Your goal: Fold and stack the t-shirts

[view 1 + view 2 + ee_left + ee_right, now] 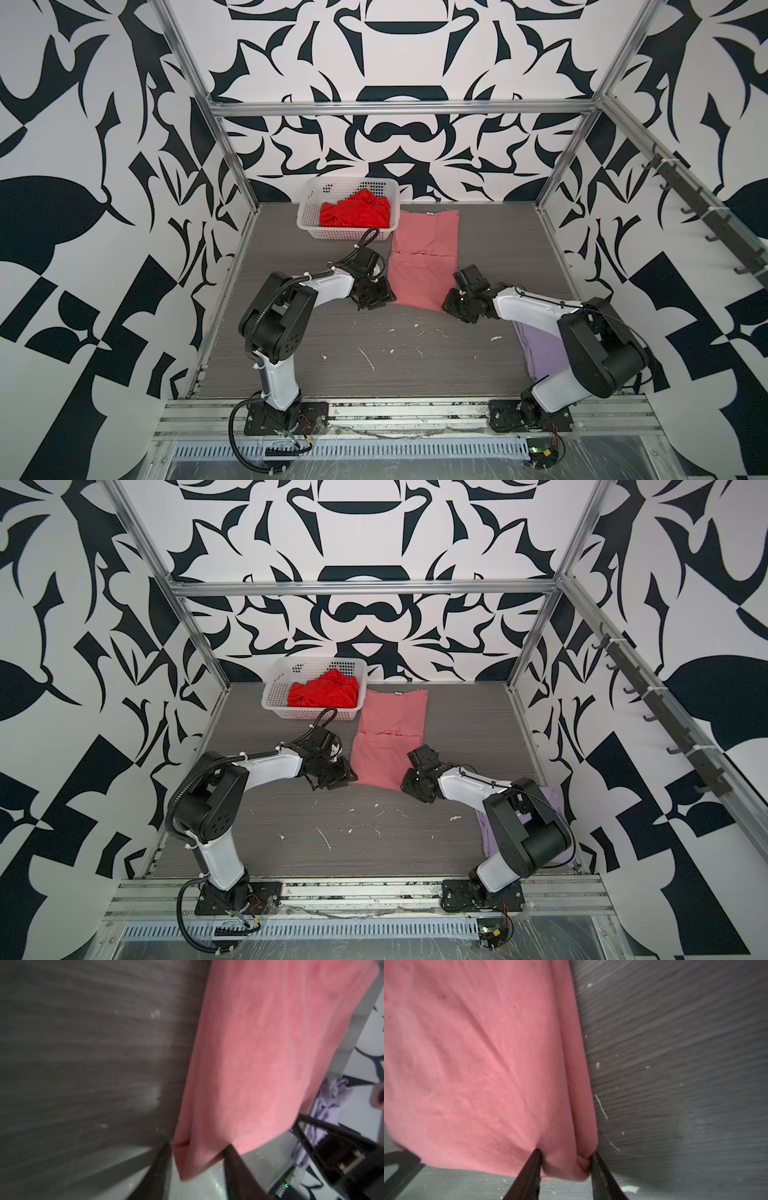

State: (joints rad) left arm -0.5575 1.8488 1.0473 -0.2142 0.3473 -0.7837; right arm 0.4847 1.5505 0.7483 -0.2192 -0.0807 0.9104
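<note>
Both top views: you're looking down from high above the near edge, toward the back wall [478, 50]. Whole table [374, 365] in frame, basket [332, 233] upper centre. The pair nearly match, contents shifted sideways.

Left wrist view: very close, low over the table, sighting past the left gripper [198, 1145] onto the salmon-pink shirt [259, 1053]; blurred.

Right wrist view: equally close, past the right gripper [566, 1151] onto the same shirt.

All four share that shirt; the lavender shirt [328, 1101] shows in three, lower right in both top views
</note>
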